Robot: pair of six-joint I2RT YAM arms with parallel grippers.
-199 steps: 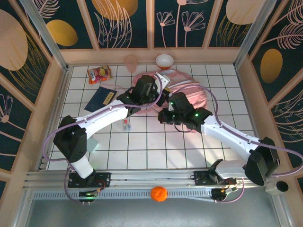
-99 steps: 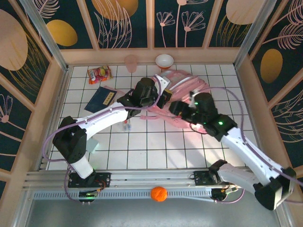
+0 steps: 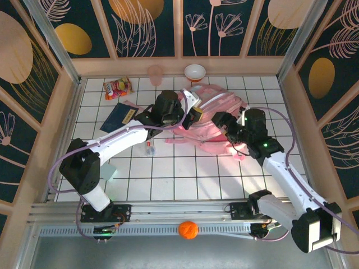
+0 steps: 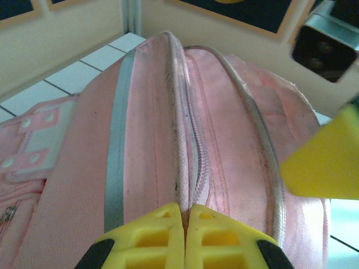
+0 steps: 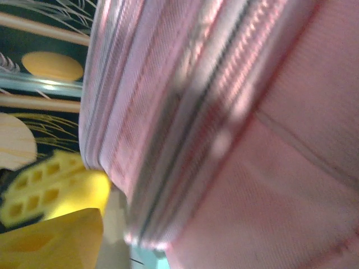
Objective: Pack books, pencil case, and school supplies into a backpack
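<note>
Now left claw (image 4: 184, 235) shut, touching backpack (image 4: 151, 140) seam.

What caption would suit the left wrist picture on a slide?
Left tool, yellow fingers shut, at the zipper seam of the pink backpack, white tiles beyond.

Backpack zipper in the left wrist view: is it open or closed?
Closed where visible: the zipper teeth meet in one line along the backpack, no gap.

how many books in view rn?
1. A navy book with a yellow label lies flat on the tiles, left of the backpack and just in front of the snack packet. More could be hidden under the backpack.
</note>
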